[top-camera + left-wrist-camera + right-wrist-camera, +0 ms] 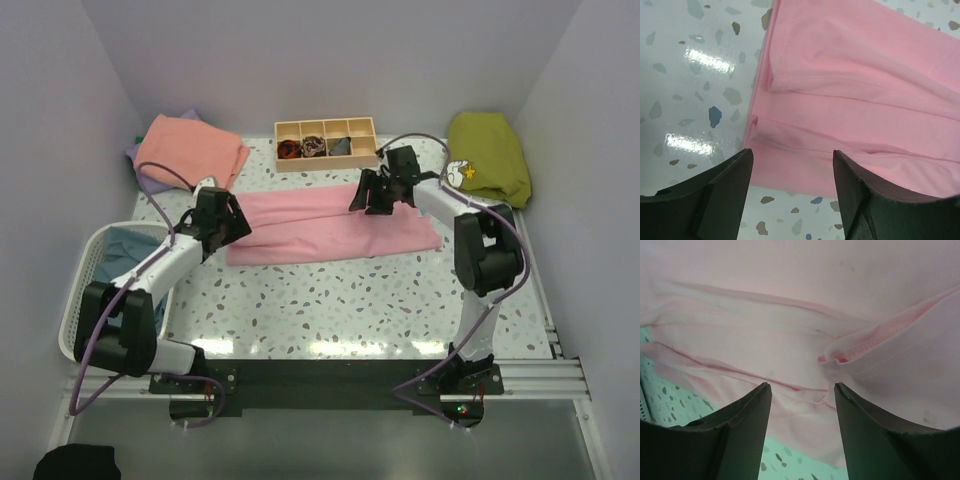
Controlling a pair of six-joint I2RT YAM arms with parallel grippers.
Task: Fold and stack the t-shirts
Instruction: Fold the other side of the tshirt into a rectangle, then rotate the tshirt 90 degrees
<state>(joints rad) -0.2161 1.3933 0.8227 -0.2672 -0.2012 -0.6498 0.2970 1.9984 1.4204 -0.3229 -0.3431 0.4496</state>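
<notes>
Speckled table (350, 300) beneath long-folded pink t-shirt (310, 228)

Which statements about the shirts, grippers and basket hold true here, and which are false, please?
The pink t-shirt lies as a long folded strip on the table. True.
The left gripper is shut on the shirt's edge. False: it is open, gripping nothing.
The white basket holds a teal-blue cloth. True.
The wooden tray stands at the near edge by the arm bases. False: it stands at the far edge, beyond the pink t-shirt.
The right gripper is open over pink fabric. True.
</notes>
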